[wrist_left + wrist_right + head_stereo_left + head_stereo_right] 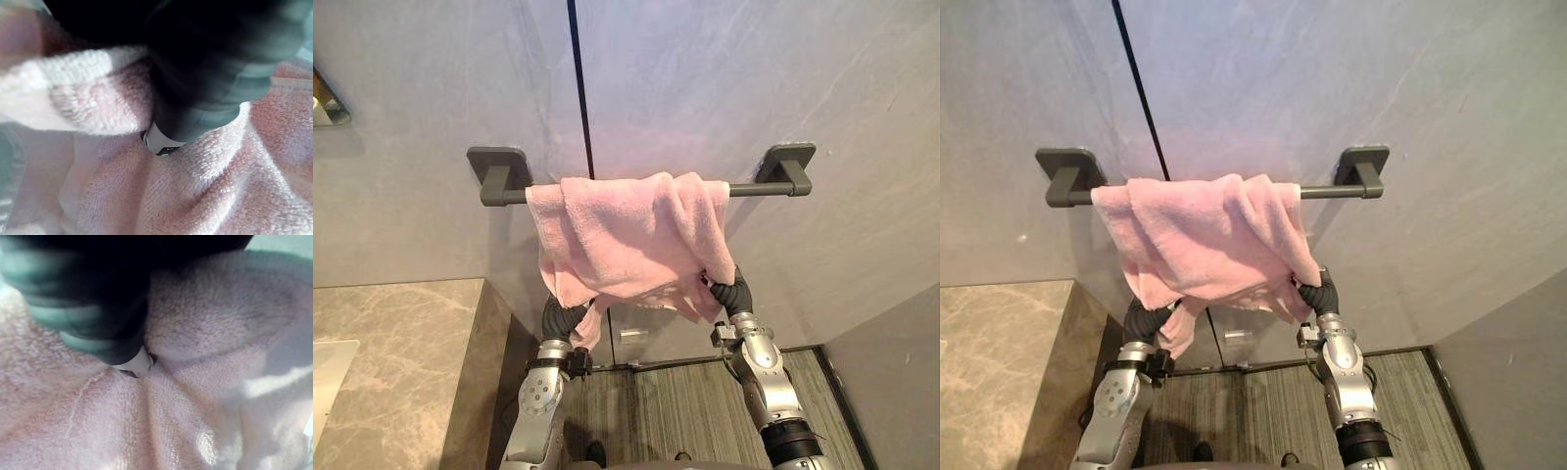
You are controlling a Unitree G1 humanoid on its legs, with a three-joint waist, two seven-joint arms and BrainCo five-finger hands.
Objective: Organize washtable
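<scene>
Fingers lost in the towel's lower edge

Both hands are grasping the towel. The left hand [565,316] and right hand [733,293] sit equally near, under the towel [628,235], which hangs bunched lengthwise along the bar [760,188], around its middle.

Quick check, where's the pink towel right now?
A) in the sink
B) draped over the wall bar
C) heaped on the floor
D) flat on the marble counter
B: the towel hangs bunched over the bar fixed to the wall, clear of the counter and the floor.
</scene>
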